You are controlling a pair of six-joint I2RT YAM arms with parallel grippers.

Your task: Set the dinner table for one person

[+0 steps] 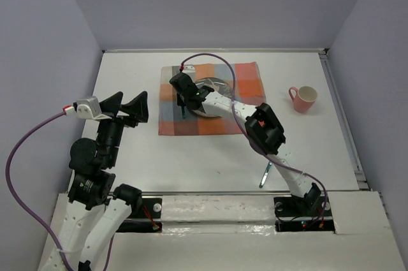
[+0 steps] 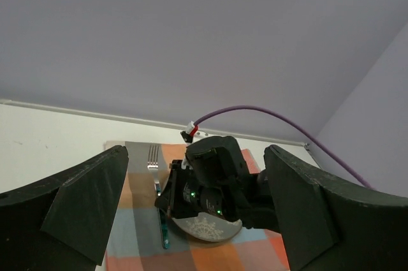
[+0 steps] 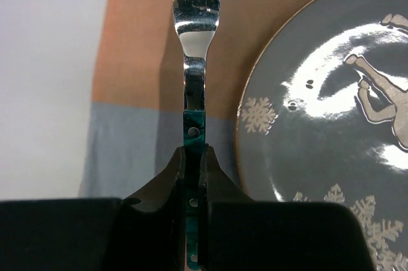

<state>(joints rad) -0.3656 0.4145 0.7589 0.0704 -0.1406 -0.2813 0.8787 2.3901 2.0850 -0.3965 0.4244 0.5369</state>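
The white dinner table (image 1: 127, 169) carries a checkered cloth (image 1: 242, 76) with a grey snowflake plate (image 1: 213, 85) on it. My right gripper (image 1: 183, 102) reaches over the cloth and is shut on the teal handle of a fork (image 3: 194, 41). The fork lies along the cloth (image 3: 134, 80) just left of the plate (image 3: 331, 124), tines pointing away. The right wrist view shows the jaws (image 3: 193, 162) closed on the handle. My left gripper (image 1: 131, 106) is open and empty, raised over the table's left side, facing the cloth. The left wrist view shows the fork (image 2: 153, 159) and the plate (image 2: 204, 227).
A pink cup (image 1: 303, 98) stands on the table right of the cloth. A teal-handled utensil (image 1: 265, 175) lies near the front edge beside the right arm. A metal rail (image 1: 344, 124) runs along the right edge. Purple walls enclose the table.
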